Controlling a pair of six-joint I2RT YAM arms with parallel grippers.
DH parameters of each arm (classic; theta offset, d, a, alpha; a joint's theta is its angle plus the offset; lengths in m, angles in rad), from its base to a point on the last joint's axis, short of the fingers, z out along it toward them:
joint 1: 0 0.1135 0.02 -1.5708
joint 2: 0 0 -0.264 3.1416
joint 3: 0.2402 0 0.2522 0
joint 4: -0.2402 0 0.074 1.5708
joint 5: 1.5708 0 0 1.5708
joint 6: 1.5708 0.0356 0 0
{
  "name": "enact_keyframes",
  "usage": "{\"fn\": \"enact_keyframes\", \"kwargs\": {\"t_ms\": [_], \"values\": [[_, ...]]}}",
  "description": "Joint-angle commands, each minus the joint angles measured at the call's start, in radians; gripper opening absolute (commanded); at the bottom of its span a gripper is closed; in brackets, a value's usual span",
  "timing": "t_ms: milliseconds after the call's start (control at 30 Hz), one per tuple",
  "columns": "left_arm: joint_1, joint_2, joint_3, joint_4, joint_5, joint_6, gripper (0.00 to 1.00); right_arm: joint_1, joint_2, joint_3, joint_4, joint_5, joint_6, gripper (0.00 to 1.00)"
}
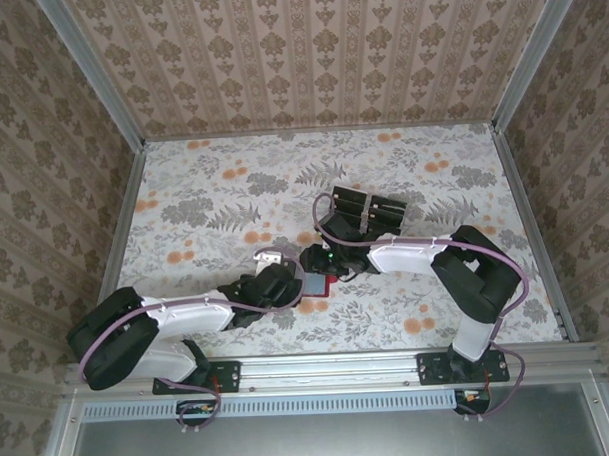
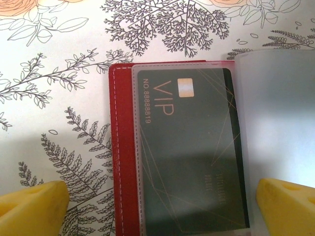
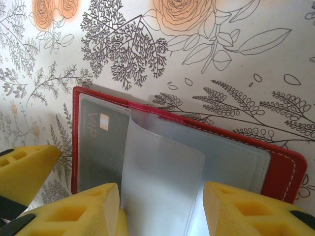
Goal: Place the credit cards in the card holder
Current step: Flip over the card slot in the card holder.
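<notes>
The red card holder lies open on the flowered table, small in the top view. A black VIP credit card sits inside its left clear pocket, also seen from the right wrist. My left gripper hovers over that card, open wide, its yellow fingertips on either side of it. My right gripper is open about halfway. A loose clear pocket leaf stands up between its fingers and touches the left one. The holder's red cover runs off to the right.
A dark cluster with pale bands lies behind the right gripper; what it is cannot be told. The left gripper sits close beside the right one. One left fingertip shows near the holder's left edge. Patterned walls enclose the table.
</notes>
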Motion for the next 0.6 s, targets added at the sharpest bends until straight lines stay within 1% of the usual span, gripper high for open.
{"fn": "enact_keyframes", "kwargs": {"t_ms": [0, 267, 567], "values": [[0.000, -0.014, -0.013, -0.022, -0.022, -0.012, 1.00, 0.000, -0.005, -0.027, 0.015, 0.006, 0.022, 0.49], [0.002, -0.014, -0.016, -0.018, -0.020, -0.011, 1.00, 0.002, 0.021, -0.028, 0.037, -0.012, 0.027, 0.49], [0.004, -0.025, -0.019, -0.017, -0.023, -0.009, 1.00, 0.017, 0.048, 0.022, 0.037, -0.038, 0.015, 0.49]]}}
